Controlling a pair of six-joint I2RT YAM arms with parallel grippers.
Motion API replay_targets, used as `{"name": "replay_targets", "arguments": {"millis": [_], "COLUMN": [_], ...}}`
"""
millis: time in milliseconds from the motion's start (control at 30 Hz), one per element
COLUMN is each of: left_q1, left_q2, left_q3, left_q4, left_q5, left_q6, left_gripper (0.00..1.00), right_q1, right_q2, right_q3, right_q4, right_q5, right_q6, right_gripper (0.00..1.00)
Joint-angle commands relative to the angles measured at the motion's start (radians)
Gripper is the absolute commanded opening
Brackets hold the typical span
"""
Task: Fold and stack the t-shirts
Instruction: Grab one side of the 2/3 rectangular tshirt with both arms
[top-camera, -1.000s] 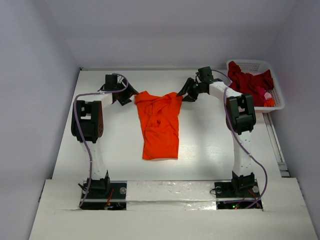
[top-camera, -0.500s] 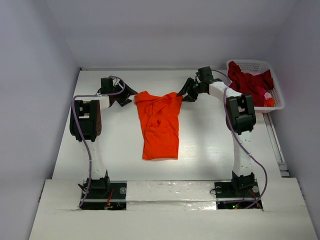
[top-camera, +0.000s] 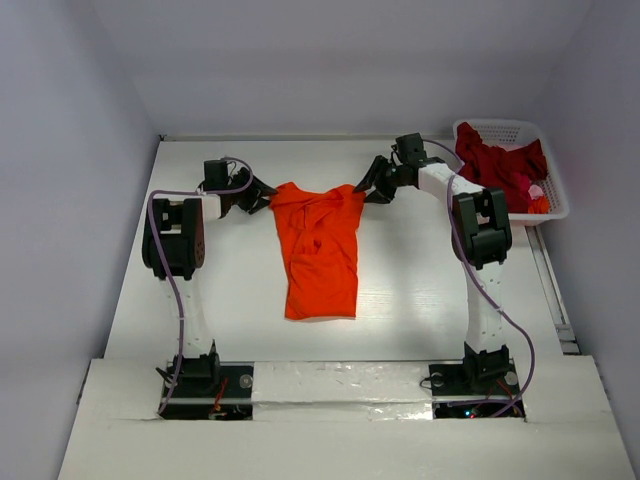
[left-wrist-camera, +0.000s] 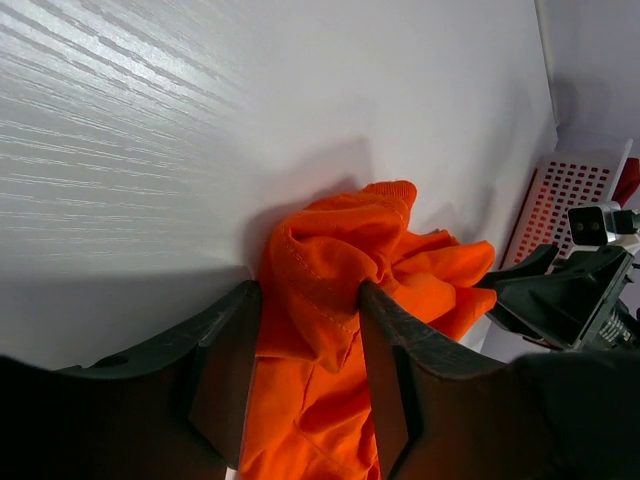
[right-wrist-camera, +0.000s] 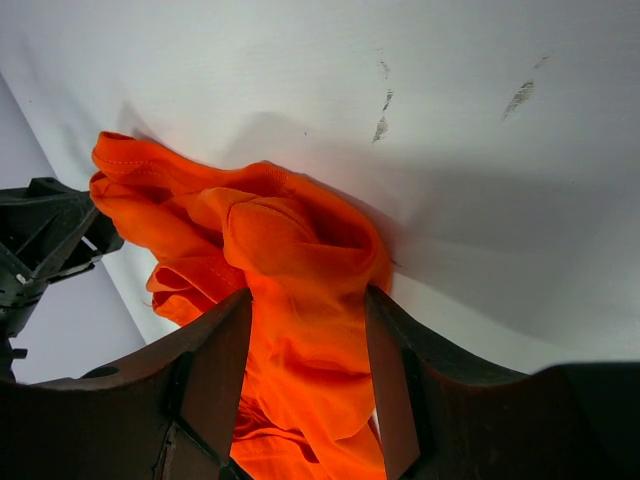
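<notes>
The orange t-shirt (top-camera: 320, 250) lies in the middle of the table, its lower part flat and its far end bunched. My left gripper (top-camera: 262, 193) sits at the far left corner. In the left wrist view its jaws (left-wrist-camera: 307, 300) stand apart, with a hump of orange t-shirt (left-wrist-camera: 340, 260) between them. My right gripper (top-camera: 368, 188) is at the far right corner. Its jaws (right-wrist-camera: 308, 300) are also open, straddling a fold of orange t-shirt (right-wrist-camera: 290, 250). A crimson t-shirt (top-camera: 500, 165) is heaped in the basket.
The white latticed basket (top-camera: 555, 205) stands at the back right corner, close behind the right arm, with small pink and orange items inside. A side wall borders the table on the left and a back wall at its far edge. Both arm bases are at the near edge.
The left gripper slid a little toward the shirt's corner and its jaws narrowed around the cloth. The right arm and the shirt stayed where they were.
</notes>
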Motion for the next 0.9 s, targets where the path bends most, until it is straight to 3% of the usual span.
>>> {"name": "replay_targets", "arguments": {"millis": [0,267,433,667,867], "left_q1": [0.002,0.002,0.002,0.002,0.002], "left_q2": [0.006,0.032,0.040,0.034,0.017], "left_q3": [-0.010,0.013,0.023,0.012,0.007], "left_q4": [0.030,0.036,0.033,0.054,0.050], "left_q5": [0.019,0.029,0.033,0.042,0.045], "left_q6": [0.000,-0.011,-0.017,-0.034,-0.049], "left_gripper": [0.40,0.41,0.24,0.20,0.06], "right_q1": [0.007,0.007,0.007,0.007,0.007], "right_q2": [-0.003,-0.005,-0.009,-0.017,-0.029], "right_q3": [0.006,0.001,-0.003,-0.017,-0.011], "right_q4": [0.012,0.019,0.021,0.033,-0.014], "right_q5": [-0.010,-0.010,-0.010,-0.018,0.072], "right_q6": [-0.005,-0.004,-0.002,0.001,-0.001], "right_gripper": [0.54,0.54,0.54,0.54,0.54]}}
